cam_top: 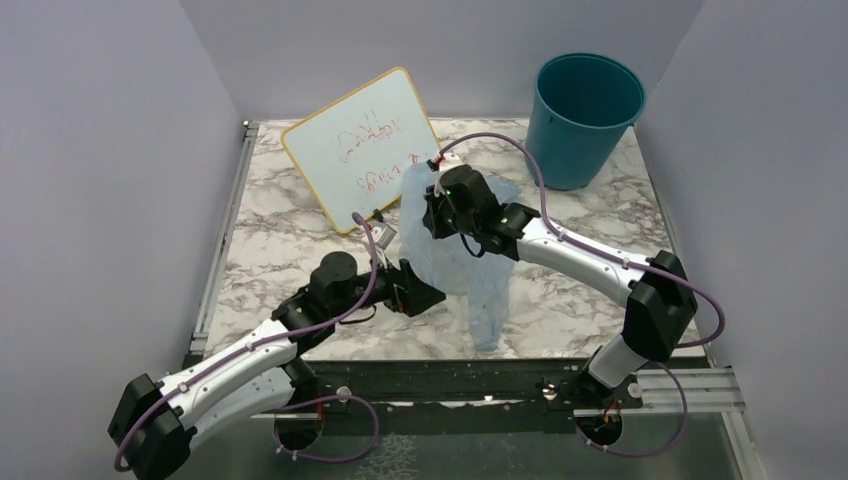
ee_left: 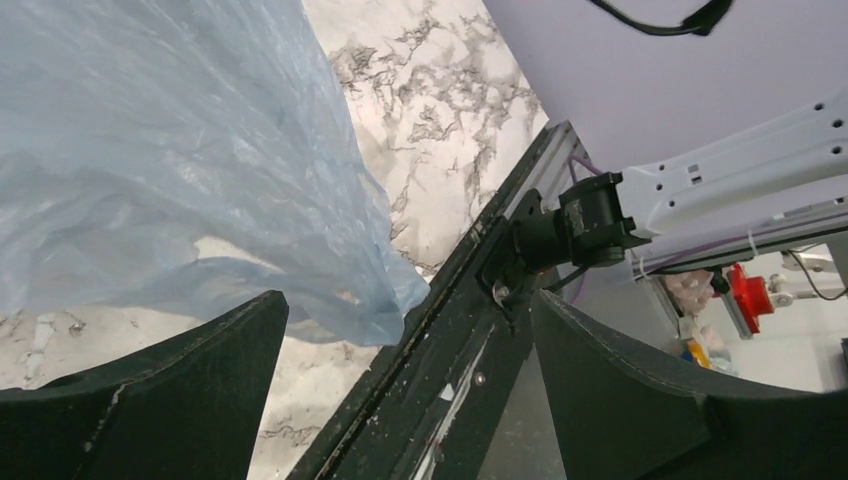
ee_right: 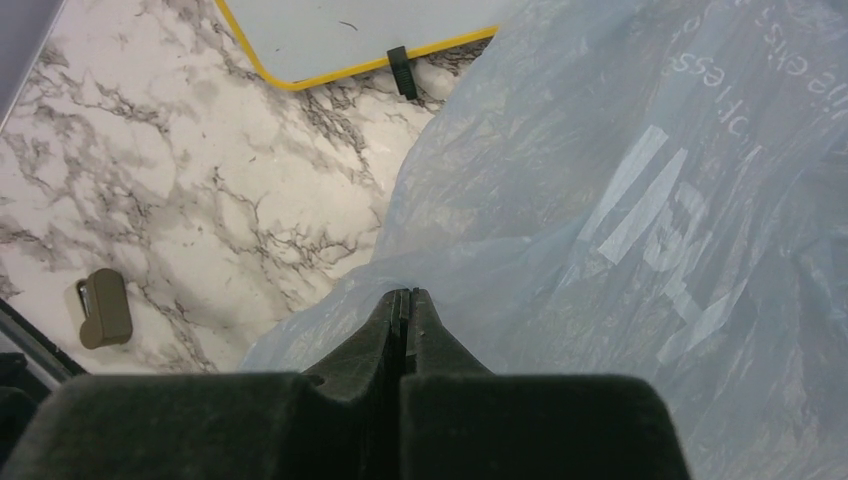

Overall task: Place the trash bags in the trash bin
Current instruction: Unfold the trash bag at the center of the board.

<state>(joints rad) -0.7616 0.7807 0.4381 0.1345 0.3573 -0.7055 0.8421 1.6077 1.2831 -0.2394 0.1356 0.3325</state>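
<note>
The trash bag (cam_top: 470, 270), a pale-blue see-through film, hangs over the middle of the marble table, its lower end reaching down near the front edge. My right gripper (ee_right: 403, 293) is shut on its upper edge, and the bag (ee_right: 600, 200) spreads out just beyond the fingertips. In the top view the right gripper (cam_top: 430, 205) is at the bag's top left. My left gripper (cam_top: 428, 297) is open beside the bag's left side. In the left wrist view nothing lies between the left gripper's (ee_left: 408, 300) fingers, and the bag (ee_left: 180, 150) hangs just ahead. The teal trash bin (cam_top: 583, 118) stands upright at the back right.
A yellow-framed whiteboard (cam_top: 362, 145) with red writing lies at the back left, close to the bag. A small olive clip-like piece (ee_right: 103, 307) lies on the marble. A black rail (cam_top: 450, 375) runs along the table's near edge. Grey walls enclose the three other sides.
</note>
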